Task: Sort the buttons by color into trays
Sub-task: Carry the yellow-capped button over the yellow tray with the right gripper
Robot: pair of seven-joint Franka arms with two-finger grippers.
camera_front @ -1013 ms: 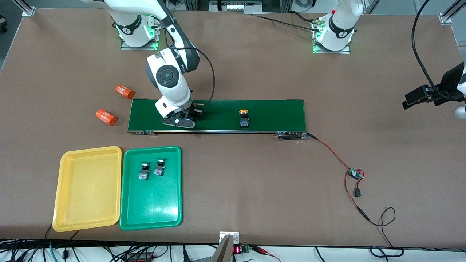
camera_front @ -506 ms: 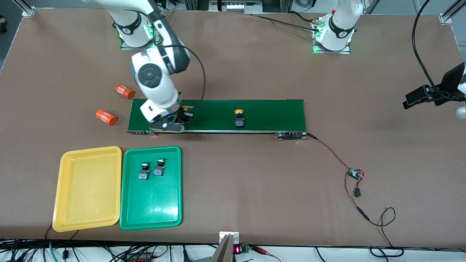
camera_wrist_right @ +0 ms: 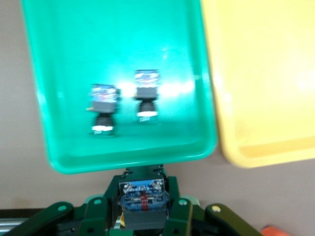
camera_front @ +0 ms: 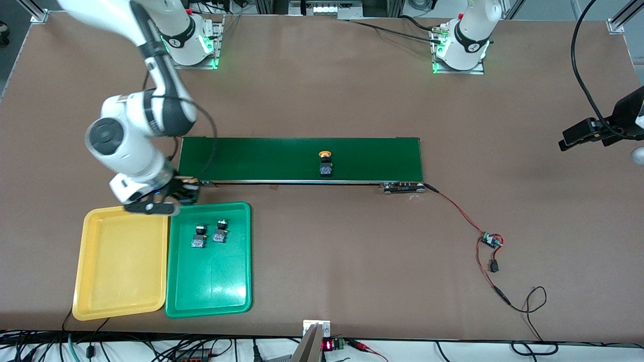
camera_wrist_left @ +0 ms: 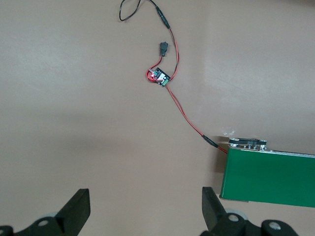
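My right gripper (camera_front: 168,198) is shut on a button (camera_wrist_right: 142,192) with a black body, a blue mark and a sliver of yellow at its cap. It hangs over the rims where the yellow tray (camera_front: 121,266) and the green tray (camera_front: 209,291) meet, on their conveyor side. Two black-capped buttons (camera_front: 199,236) (camera_front: 220,231) lie side by side in the green tray (camera_wrist_right: 74,98). The yellow tray (camera_wrist_right: 266,73) holds nothing. A yellow-capped button (camera_front: 325,163) stands on the dark-green conveyor (camera_front: 372,158). My left gripper (camera_wrist_left: 145,209) waits open over bare table.
A red-and-black wire runs from the conveyor's end (camera_wrist_left: 270,174) to a small circuit board (camera_front: 490,241) (camera_wrist_left: 160,77) on the table toward the left arm's end. The left gripper (camera_front: 586,133) hovers near that table edge.
My right arm has swung off the conveyor to the trays with the button in its grip. The yellow-capped button on the belt has drifted slightly toward the right arm's end. The left arm is still.
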